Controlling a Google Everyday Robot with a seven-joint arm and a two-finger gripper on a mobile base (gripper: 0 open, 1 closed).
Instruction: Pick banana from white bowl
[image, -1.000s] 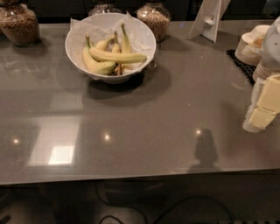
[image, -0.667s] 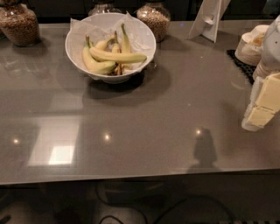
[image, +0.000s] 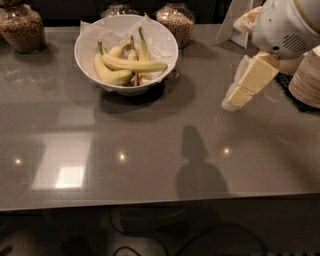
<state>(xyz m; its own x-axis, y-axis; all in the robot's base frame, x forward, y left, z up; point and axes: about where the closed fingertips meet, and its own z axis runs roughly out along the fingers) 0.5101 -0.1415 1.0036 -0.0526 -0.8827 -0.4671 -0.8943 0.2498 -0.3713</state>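
The white bowl (image: 165, 42), lined with crinkled white paper, stands at the back left of the grey table. Several bananas lie in it. The banana (image: 135, 65), long, pale yellow and nearly straight, lies across the top of the others, with its tapered tip pointing right. A strongly curved greenish banana (image: 107, 74) lies in front of it. My gripper (image: 234, 101) hangs above the table to the right of the bowl, pointing down and to the left, well apart from the bowl and holding nothing that I can see.
Glass jars of grain stand at the back left (image: 20, 27) and behind the bowl (image: 177, 22). Stacked beige bowls (image: 307, 77) sit at the right edge. A white stand (image: 236, 22) is at the back right. The table's front edge (image: 150, 204) runs across the bottom.
My gripper and arm have moved left, from the right edge towards the bowl. The bowl and bananas have not moved on the table.
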